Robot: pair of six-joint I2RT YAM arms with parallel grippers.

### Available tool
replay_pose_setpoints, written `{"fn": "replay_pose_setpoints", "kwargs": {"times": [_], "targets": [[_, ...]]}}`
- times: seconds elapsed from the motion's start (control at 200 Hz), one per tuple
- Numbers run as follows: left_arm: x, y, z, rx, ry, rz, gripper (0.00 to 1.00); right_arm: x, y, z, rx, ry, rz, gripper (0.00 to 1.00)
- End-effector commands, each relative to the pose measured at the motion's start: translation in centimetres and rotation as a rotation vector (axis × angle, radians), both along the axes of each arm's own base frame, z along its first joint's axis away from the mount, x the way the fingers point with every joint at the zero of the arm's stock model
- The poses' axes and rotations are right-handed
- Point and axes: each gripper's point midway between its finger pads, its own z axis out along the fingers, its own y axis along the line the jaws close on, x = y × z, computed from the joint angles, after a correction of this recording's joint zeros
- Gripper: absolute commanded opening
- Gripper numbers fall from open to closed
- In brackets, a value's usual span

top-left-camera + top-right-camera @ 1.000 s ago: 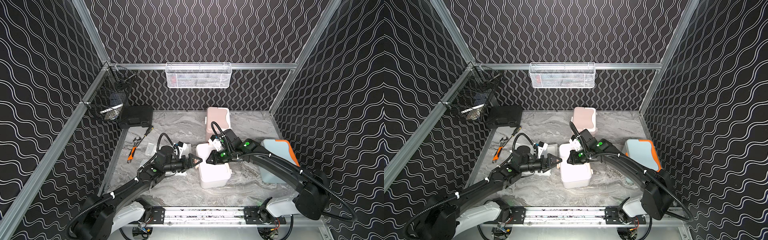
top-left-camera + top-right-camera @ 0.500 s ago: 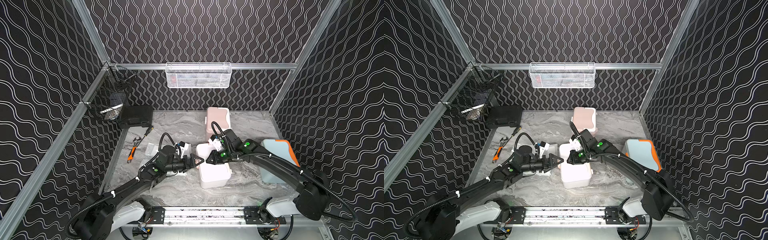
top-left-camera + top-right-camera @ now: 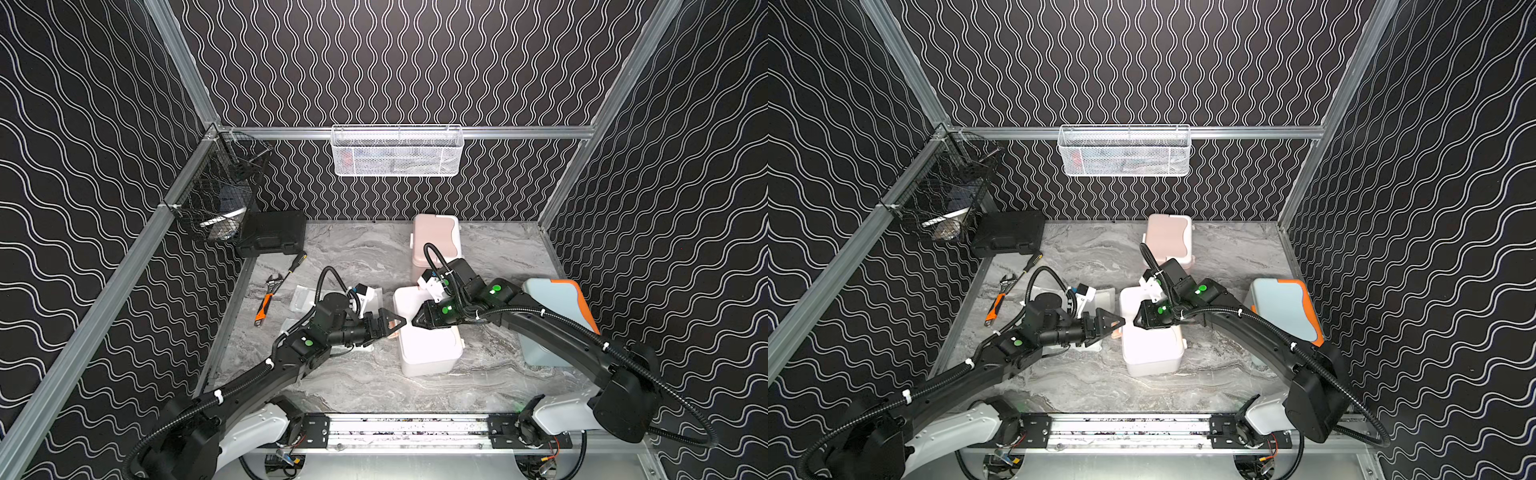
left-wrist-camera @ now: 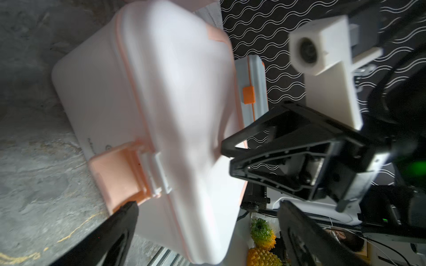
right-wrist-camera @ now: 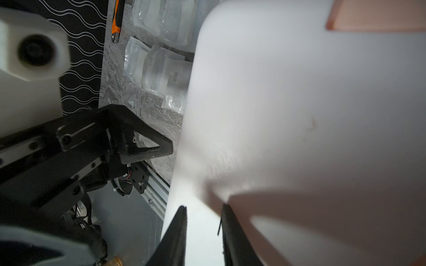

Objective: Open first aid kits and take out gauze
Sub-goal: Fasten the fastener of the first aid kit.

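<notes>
white kit [image 5: 299,115] blurred and cropped, gauze packets [image 3: 301,297] partly hidden

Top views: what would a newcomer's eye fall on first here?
Two black arms meet at the white first aid kit at table centre, the left gripper wide open by its peach latch, the right gripper over its lid. Gauze packets lie beside it; the blue kit sits to the right.

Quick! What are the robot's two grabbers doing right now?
Left gripper: jaws wide open, holding nothing.
Right gripper: jaws slightly apart at the lid of the white first aid kit; grip cannot be told.
</notes>
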Motion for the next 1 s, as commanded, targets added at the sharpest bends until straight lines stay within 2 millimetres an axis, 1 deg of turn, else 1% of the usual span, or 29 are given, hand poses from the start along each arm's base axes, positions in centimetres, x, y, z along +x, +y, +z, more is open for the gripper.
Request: {"fn": "replay_pose_setpoints", "kwargs": {"times": [0.0, 0.11, 0.4, 0.5, 0.641, 0.821, 0.996], "targets": [[0.5, -0.2, 0.2, -0.036, -0.013, 0.011, 0.99, -1.7, -3.2, -2.8, -0.172, 0.087, -0.036, 0.31], [0.9, -0.2, -0.1, -0.039, -0.02, 0.019, 0.99, -1.7, -3.2, -2.8, -0.171, 0.088, -0.037, 0.33], [1.3, 1.3, -1.4, -0.038, -0.003, 0.074, 0.99, -1.8, -3.3, -2.7, -0.173, 0.089, -0.036, 0.34], [1.3, 1.4, -1.6, -0.043, -0.005, 0.08, 0.99, -1.8, -3.2, -2.6, -0.169, 0.09, -0.036, 0.34], [1.7, 0.6, -1.1, -0.135, -0.027, 0.06, 0.99, -1.7, -3.1, -2.6, -0.166, 0.092, -0.037, 0.34], [2.4, -0.5, -1.1, -0.258, -0.024, 0.042, 0.99, -1.7, -2.9, -2.6, -0.162, 0.096, -0.033, 0.34], [2.8, -1.2, 1.2, -0.393, -0.07, 0.017, 0.99, -1.7, -2.8, -2.5, -0.16, 0.096, -0.031, 0.34]]}}
